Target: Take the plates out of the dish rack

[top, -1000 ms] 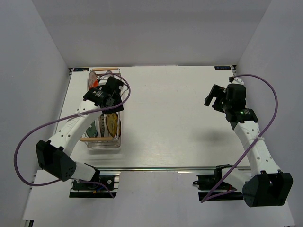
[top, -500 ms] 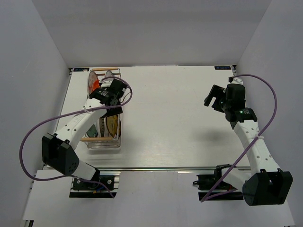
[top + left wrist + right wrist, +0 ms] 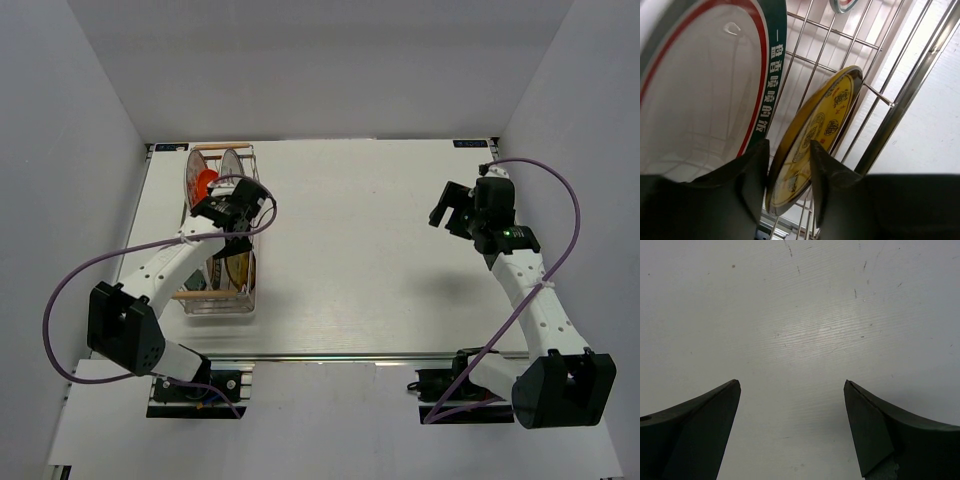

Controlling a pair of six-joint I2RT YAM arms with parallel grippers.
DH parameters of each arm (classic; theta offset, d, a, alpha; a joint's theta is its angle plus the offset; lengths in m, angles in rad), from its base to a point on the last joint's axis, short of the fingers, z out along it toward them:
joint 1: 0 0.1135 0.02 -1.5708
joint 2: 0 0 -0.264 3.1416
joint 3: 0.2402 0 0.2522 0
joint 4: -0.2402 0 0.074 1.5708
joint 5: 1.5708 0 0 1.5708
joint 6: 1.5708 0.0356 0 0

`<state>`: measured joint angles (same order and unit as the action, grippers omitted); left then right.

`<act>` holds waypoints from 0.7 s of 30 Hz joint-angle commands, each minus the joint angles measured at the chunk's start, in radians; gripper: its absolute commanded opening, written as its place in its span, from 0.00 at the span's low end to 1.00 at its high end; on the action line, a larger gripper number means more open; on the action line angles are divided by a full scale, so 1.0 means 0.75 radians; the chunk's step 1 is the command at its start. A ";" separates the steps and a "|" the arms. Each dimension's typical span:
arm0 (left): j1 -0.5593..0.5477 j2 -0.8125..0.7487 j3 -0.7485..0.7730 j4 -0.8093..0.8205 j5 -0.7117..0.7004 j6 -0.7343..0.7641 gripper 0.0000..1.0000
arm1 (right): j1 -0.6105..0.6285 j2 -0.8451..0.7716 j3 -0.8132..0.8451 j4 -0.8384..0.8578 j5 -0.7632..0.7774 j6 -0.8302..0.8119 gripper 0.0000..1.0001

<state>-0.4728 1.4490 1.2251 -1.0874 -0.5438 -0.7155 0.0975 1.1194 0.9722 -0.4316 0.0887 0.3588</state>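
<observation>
The dish rack (image 3: 250, 300), a silver wire basket with wooden rod handles, stands at the table's left. Several plates stand on edge in it. My left gripper (image 3: 233, 238) reaches down into the rack's middle. In the left wrist view my left gripper (image 3: 787, 150) straddles the rim of the tilted yellow patterned plate (image 3: 827, 122), one finger on each side and very close to it. Just left of it stands the white plate with a green and red rim band (image 3: 705, 85). An orange-red plate (image 3: 205, 183) stands near the far end. My right gripper (image 3: 450, 207) hovers open over bare table.
Rack wires (image 3: 910, 95) run close on the right of the yellow plate. The rim of a teal plate (image 3: 845, 4) shows further along the rack. The left arm's purple cable (image 3: 70, 290) loops out to the left. Grey walls close the table in on three sides.
My left gripper has moved toward the rack's near end and lower into it, and its jaws have narrowed around the yellow plate. The right arm has barely moved.
</observation>
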 commanded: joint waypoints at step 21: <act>0.007 -0.161 0.125 -0.078 -0.126 0.158 0.03 | -0.001 -0.004 0.076 -0.036 -0.036 -0.012 0.89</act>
<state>-0.4725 1.3952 1.2625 -1.1267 -0.5808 -0.6151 0.0975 1.1198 0.9844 -0.4583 0.0742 0.3588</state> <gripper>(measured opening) 0.257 0.893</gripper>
